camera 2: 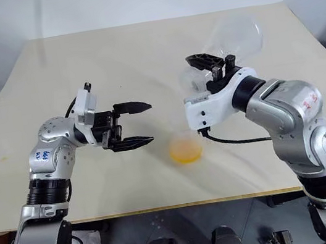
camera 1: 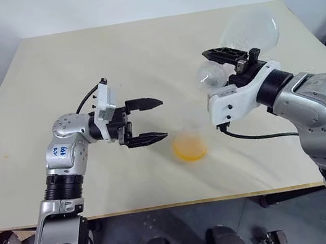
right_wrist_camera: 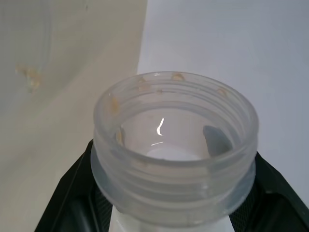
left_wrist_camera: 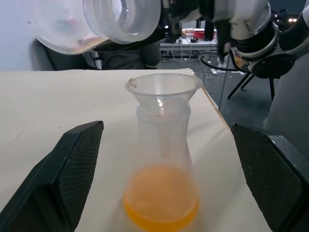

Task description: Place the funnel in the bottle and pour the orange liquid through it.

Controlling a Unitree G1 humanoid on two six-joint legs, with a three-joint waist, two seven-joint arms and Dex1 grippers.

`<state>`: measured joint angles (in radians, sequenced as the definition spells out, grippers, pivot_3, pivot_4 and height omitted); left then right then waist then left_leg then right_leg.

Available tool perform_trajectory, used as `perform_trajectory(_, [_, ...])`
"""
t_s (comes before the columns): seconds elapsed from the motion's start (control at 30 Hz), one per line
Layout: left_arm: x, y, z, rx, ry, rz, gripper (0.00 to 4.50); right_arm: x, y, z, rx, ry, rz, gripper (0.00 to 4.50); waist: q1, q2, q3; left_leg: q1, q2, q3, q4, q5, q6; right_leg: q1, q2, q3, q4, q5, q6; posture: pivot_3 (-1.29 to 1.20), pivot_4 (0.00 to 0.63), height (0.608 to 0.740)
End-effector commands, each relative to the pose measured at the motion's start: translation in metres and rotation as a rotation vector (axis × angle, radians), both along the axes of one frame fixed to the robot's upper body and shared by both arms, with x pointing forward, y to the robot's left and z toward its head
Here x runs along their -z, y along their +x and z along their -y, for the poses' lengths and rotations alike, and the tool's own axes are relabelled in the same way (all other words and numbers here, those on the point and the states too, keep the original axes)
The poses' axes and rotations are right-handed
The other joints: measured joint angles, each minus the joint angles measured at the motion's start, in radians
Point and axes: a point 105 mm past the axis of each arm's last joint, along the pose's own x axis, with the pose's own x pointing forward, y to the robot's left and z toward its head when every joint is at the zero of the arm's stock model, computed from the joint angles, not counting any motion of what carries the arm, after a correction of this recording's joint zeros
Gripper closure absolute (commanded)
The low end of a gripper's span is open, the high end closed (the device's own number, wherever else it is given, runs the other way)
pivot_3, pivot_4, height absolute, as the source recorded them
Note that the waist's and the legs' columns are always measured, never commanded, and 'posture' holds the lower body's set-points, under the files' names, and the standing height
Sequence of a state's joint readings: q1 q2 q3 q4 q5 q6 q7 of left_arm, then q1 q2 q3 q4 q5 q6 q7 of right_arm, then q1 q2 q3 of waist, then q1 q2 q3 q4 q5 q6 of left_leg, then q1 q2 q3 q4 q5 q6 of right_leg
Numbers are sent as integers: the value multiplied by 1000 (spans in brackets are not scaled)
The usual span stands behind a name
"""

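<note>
A pale beige worktop point(camera 1: 79, 67) carries a small clear, slightly frosted conical plastic bottle point(left_wrist_camera: 161, 188) with a flared base and a straight neck, standing upright near the front edge, between the two arms. A small clear plastic funnel point(left_wrist_camera: 163, 92) sits in the bottle's neck, its thin stem hanging down inside. Bright translucent orange liquid point(camera 1: 189, 147) fills the bottom of the bottle.

The left end effector point(camera 1: 150, 121) hovers just beside the bottle on the robot's left, pointing across at it with its two black fingers spread wide and holding nothing; in the left wrist view the bottle stands between the fingers without touching either.

The right end effector point(camera 1: 230, 57) is raised above the worktop, behind and to the right of the bottle, clamped on the threaded neck of a larger, wide-based clear plastic flask point(camera 1: 248, 31). That flask is tipped over, its open mouth point(right_wrist_camera: 174, 145) turned toward the bottle's side and its broad base pointing away. A few orange droplets cling to the rim of the mouth.
</note>
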<state>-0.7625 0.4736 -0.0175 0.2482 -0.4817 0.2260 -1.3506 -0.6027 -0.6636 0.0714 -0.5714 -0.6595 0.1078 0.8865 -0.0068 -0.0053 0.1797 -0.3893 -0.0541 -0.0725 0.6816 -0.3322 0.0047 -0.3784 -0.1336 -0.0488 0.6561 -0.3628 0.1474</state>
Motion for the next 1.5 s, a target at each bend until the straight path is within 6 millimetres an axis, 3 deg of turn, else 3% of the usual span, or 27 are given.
perform_trajectory(0.03, [-12, -1, 0, 1, -14, 58, 0, -11, -11, 0, -18, 43, 20, 2027, 0, 0, 0, 0, 0, 0, 0, 0, 0, 0, 0, 0, 0, 0, 0, 0, 150, 740])
perform_trajectory(0.23, [-13, 0, 0, -1, -14, 60, 0, -9, -16, -4, -47, 77, -25, 2027, 0, 0, 0, 0, 0, 0, 0, 0, 0, 0, 0, 0, 0, 0, 0, 0, 150, 740])
perform_trajectory(0.47, [-13, 1, -1, -4, -10, 60, 0, -5, -15, 7, -20, 343, -212, 2027, 1, 0, 0, 0, 0, 0, 0, 0, 0, 0, 0, 0, 1, 0, 0, 0, 150, 740])
perform_trajectory(0.6, [-12, 2, -1, -7, -8, 60, 0, -2, -6, 29, 51, 613, -340, 2027, 1, 0, 0, 0, 0, -1, 0, 0, 0, 0, 0, 0, 1, 0, 0, 0, 150, 740])
perform_trajectory(0.77, [-11, 2, -2, -13, -7, 60, 0, -3, 12, 73, 156, 932, -417, 2027, 1, 0, 0, 0, -1, -1, 0, 0, 0, 0, -1, 0, 1, 0, 0, 0, 150, 740])
perform_trajectory(0.97, [-10, 1, -5, -21, -6, 56, 0, 2, 30, 123, 157, 1346, -506, 2027, 0, 0, 0, 1, -1, -1, 0, 0, 0, 0, -1, 0, 2, 0, 0, 0, 150, 740])
perform_trajectory(1.13, [-11, 0, -7, -23, -3, 55, 0, 15, 39, 151, 189, 1450, -467, 2027, -6, 0, 0, 1, -1, -1, -1, 0, 0, -1, -1, 1, 3, 0, 0, 0, 150, 740])
perform_trajectory(1.27, [-11, -2, -11, -28, 4, 51, 0, 34, 42, 160, 192, 1497, -469, 2027, -12, 0, 0, 1, -1, -1, -1, 0, 0, -1, -1, 1, 3, 0, 0, 0, 150, 740])
perform_trajectory(1.47, [-13, -4, -17, -43, 20, 49, 0, 43, 44, 162, 179, 1506, -463, 2027, -24, 1, -1, 1, 0, 0, -1, 0, 0, -1, -1, 1, 4, 0, 0, 0, 150, 740])
perform_trajectory(1.5, [-13, -4, -18, -46, 22, 50, 0, 43, 44, 162, 178, 1505, -460, 1677, -24, 1, -1, 2, 0, 0, -1, 0, 0, -1, 0, 1, 4, 0, 0, 0, 150, 740])
